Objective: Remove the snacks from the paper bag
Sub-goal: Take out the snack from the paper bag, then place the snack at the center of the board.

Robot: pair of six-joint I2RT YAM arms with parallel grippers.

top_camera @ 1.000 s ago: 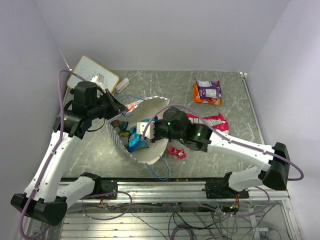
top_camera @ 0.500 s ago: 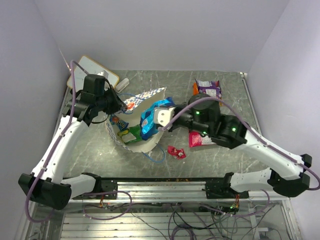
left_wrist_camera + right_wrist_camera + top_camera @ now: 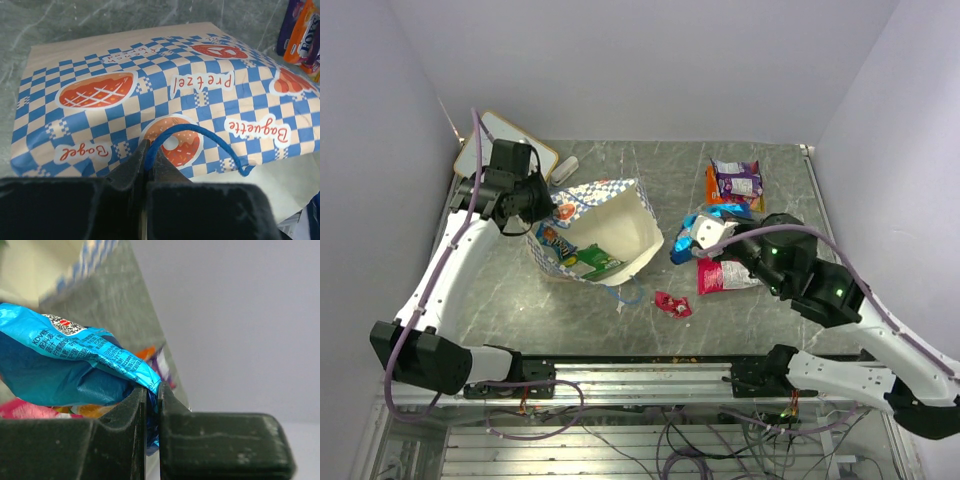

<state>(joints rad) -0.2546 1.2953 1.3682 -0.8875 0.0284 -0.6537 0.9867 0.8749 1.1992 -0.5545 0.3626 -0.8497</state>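
Observation:
The paper bag (image 3: 610,225) lies tilted on its side at centre left, mouth toward me, with a green packet (image 3: 592,263) and other packets inside. My left gripper (image 3: 546,198) is shut on the bag's blue cord handle (image 3: 200,137), over the checkered side (image 3: 150,85). My right gripper (image 3: 705,237) is shut on a blue snack packet (image 3: 692,230), also seen in the right wrist view (image 3: 70,360), held right of the bag. A red-pink packet (image 3: 725,275) lies under it. A small red packet (image 3: 671,304) lies in front. Purple and orange packets (image 3: 735,182) lie at the back right.
A wooden-framed whiteboard (image 3: 485,135) leans at the back left corner, a small white object (image 3: 565,167) beside it. A loose blue cord (image 3: 625,296) trails in front of the bag. The table's right edge (image 3: 825,220) runs near the wall.
My right gripper has pulled the blue packet out of the bag and moved it right. My left gripper has moved down, still holding the bag's handle.

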